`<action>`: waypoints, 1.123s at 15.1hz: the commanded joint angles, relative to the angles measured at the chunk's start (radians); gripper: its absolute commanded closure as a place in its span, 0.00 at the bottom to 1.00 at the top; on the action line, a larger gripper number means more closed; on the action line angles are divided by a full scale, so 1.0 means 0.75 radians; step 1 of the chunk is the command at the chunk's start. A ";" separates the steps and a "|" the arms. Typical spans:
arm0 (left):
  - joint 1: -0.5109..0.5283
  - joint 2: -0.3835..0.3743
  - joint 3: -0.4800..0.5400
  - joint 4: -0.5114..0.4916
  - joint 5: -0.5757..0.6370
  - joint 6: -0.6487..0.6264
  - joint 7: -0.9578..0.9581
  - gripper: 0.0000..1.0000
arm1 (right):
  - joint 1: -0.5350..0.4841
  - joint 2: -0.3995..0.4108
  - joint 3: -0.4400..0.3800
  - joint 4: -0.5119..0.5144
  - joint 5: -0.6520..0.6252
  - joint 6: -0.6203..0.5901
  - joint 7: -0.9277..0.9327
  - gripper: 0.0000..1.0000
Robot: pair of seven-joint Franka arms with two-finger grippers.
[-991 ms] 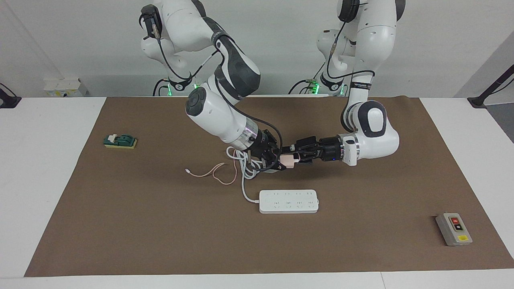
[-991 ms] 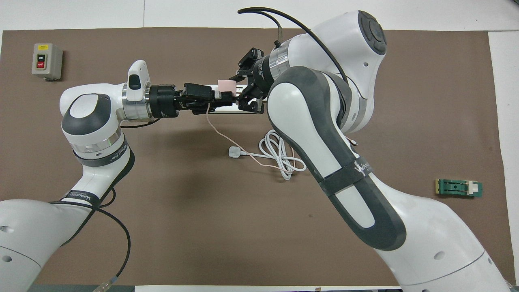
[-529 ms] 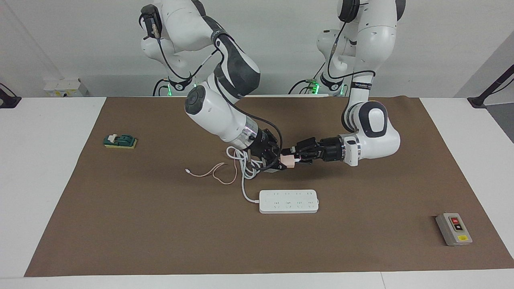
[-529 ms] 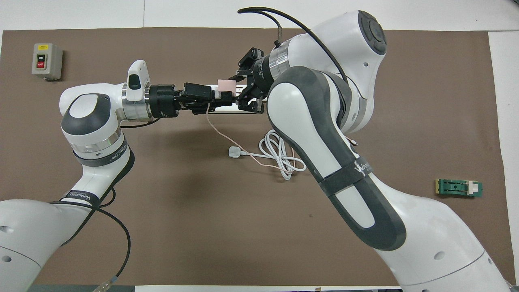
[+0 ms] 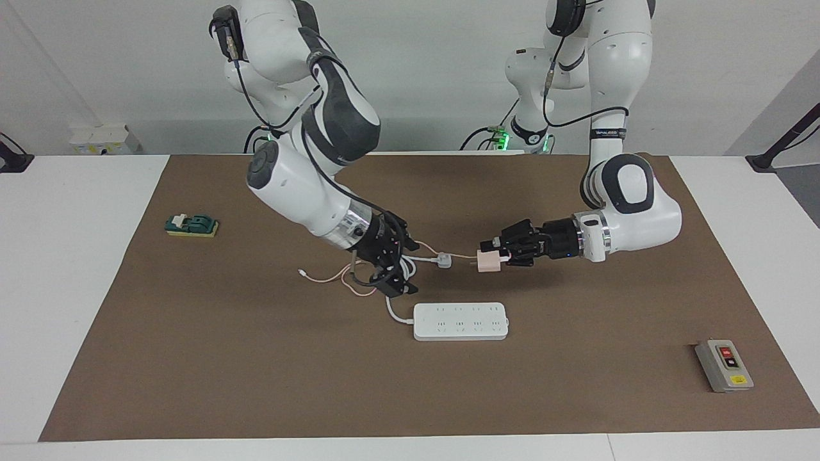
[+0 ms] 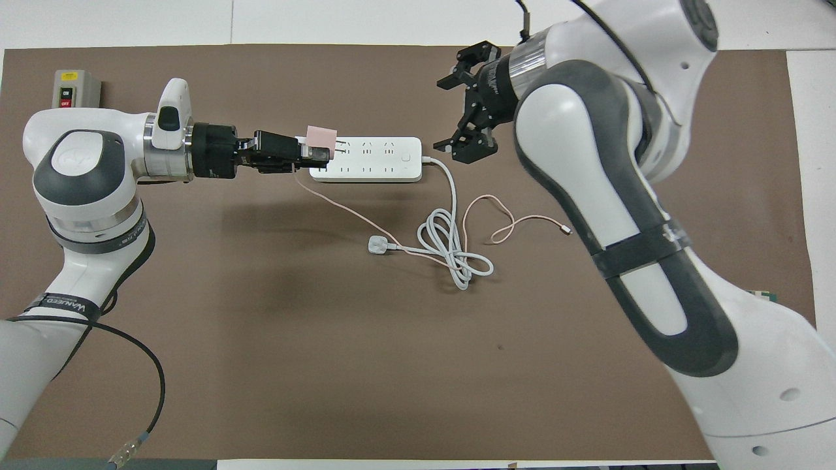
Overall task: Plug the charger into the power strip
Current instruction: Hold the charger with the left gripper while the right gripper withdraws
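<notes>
Facing view shows what has just changed: a second ago both arms met at the charger [image 5: 488, 261] above the desk [image 5: 576, 384], and now the right end effector [image 5: 391, 282] has let go and pulled away toward its own end, fingers spread wide and empty over the coiled white cord [image 6: 450, 251]. The left end effector [image 5: 496, 251] alone carries the charger, fingers pressed together on the small pink cube, which hangs in the air over the desk, above the power strip [image 5: 460, 321]; seen from overhead it overlaps the strip's end toward the left arm. The thin pink cable [image 6: 366, 225] trails from it across the white three-pin plug [image 6: 377, 245] and the coil. That reads as a handover completed, so the left arm likely has the plugging to do: turn the prongs down and line them up with a socket. No containers are present; the strip's sockets all look unoccupied.
</notes>
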State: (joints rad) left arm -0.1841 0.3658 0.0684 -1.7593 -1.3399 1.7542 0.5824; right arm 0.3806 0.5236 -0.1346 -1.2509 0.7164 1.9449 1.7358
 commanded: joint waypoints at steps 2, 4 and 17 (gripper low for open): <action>0.010 0.009 -0.001 0.106 0.319 -0.007 0.139 0.93 | -0.145 -0.095 0.004 -0.001 -0.057 -0.171 -0.160 0.00; 0.029 0.023 -0.001 0.127 0.483 -0.007 0.268 0.93 | -0.196 -0.113 0.004 -0.001 -0.110 -0.251 -0.269 0.00; -0.149 0.067 0.001 0.219 1.267 0.393 0.878 1.00 | -0.366 -0.281 -0.001 0.052 -0.603 -0.624 -1.479 0.00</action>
State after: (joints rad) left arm -0.2647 0.4010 0.0558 -1.6060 -0.4255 1.9913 1.1318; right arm 0.1290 0.3636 -0.1425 -1.1862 0.3137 1.4892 0.7713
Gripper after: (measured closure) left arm 0.692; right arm 0.000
